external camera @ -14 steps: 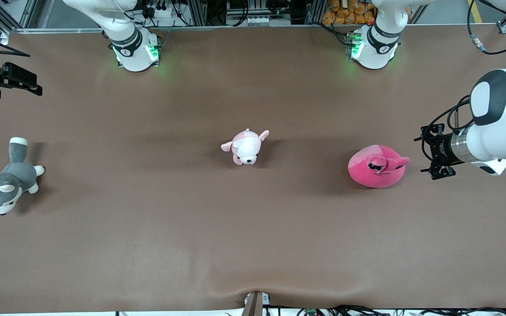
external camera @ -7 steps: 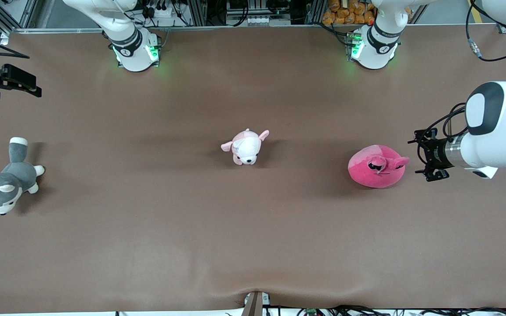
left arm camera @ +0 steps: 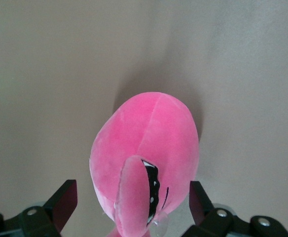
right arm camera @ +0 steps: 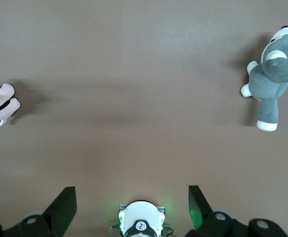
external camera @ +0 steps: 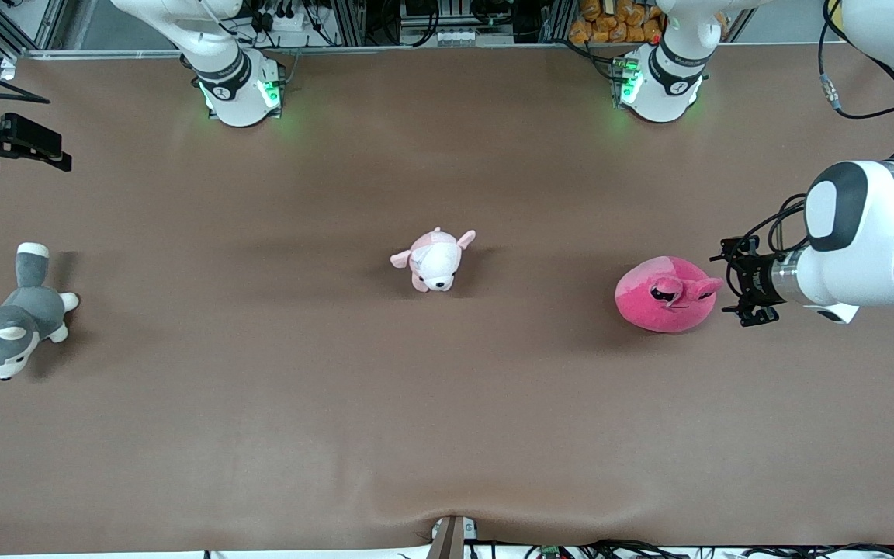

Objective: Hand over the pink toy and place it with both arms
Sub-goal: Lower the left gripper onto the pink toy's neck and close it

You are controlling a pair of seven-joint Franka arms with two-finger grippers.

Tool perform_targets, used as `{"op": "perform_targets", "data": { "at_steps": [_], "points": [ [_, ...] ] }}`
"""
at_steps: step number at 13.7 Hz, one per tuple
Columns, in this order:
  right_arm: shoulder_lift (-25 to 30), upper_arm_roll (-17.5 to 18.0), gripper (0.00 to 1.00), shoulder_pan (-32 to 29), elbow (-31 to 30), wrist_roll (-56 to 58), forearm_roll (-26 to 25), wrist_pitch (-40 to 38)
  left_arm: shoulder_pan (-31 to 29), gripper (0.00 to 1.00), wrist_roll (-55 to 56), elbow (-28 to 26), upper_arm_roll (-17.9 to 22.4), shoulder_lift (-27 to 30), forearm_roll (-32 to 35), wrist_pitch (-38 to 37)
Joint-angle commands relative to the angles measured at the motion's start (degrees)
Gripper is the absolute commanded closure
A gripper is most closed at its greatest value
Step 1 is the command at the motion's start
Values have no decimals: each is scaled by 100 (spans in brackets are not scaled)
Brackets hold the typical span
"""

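Observation:
The pink toy [external camera: 664, 296], a round hot-pink plush with black droopy eyes, lies on the brown table toward the left arm's end. My left gripper [external camera: 729, 286] is still well above the table, at the toy's ear end, and is open. In the left wrist view the toy [left arm camera: 144, 148] fills the middle, and its near end is still below the spread fingers [left arm camera: 65, 202], not between them. My right gripper [external camera: 51, 151] waits open in the air over the right arm's end of the table. Its fingers [right arm camera: 65, 205] hold nothing.
A pale pink-and-white puppy plush [external camera: 433, 260] lies at the table's middle. A grey-and-white husky plush [external camera: 12, 326] lies at the right arm's end; the right wrist view shows the husky [right arm camera: 272, 74] too. The brown table top is smooth at the near edge.
My left arm has swung in toward the pink toy, bringing its open gripper lower toward the toy's ear end. The right gripper has barely shifted.

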State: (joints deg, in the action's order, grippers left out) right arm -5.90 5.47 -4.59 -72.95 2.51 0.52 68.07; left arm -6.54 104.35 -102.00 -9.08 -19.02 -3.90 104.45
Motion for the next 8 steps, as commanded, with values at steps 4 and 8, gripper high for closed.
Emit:
{"op": "perform_targets", "data": {
  "at_steps": [4,8],
  "points": [
    [-95,24,0,-59,269,-31,19,-55,-5,7,-11,-206,-23,39,-94,207],
    [-87,33,0,-33,271,-40,27,-186,-14,26,-11,-215,-14,30,-190,242]
  ]
}}
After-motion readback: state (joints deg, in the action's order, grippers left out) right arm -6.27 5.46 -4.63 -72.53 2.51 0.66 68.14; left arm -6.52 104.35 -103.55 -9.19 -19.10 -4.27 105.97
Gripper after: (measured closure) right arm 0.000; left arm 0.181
